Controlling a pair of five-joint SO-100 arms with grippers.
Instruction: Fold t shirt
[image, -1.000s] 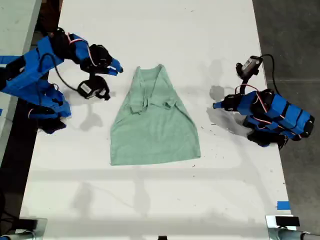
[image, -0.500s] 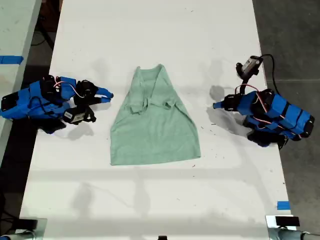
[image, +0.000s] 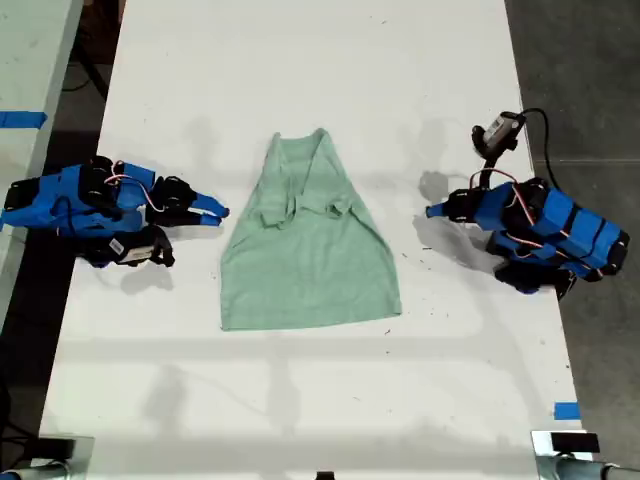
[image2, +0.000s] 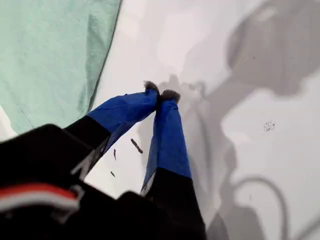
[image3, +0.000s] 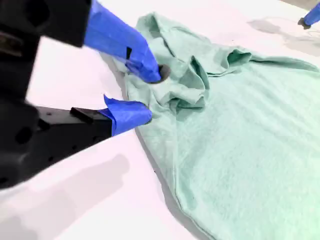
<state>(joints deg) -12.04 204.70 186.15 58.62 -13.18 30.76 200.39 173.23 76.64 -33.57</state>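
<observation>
Just beside parted jaws of my second gripper (image3: 142, 95), t shirt (image3: 240, 130)

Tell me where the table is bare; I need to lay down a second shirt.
Two free patches: the wide strip of table beyond the shirt's neck, and the strip past its hem, toward the exterior view's bottom. The middle band is crowded: my second gripper is close beside the shirt on that view's left, my first gripper on its right.
</observation>
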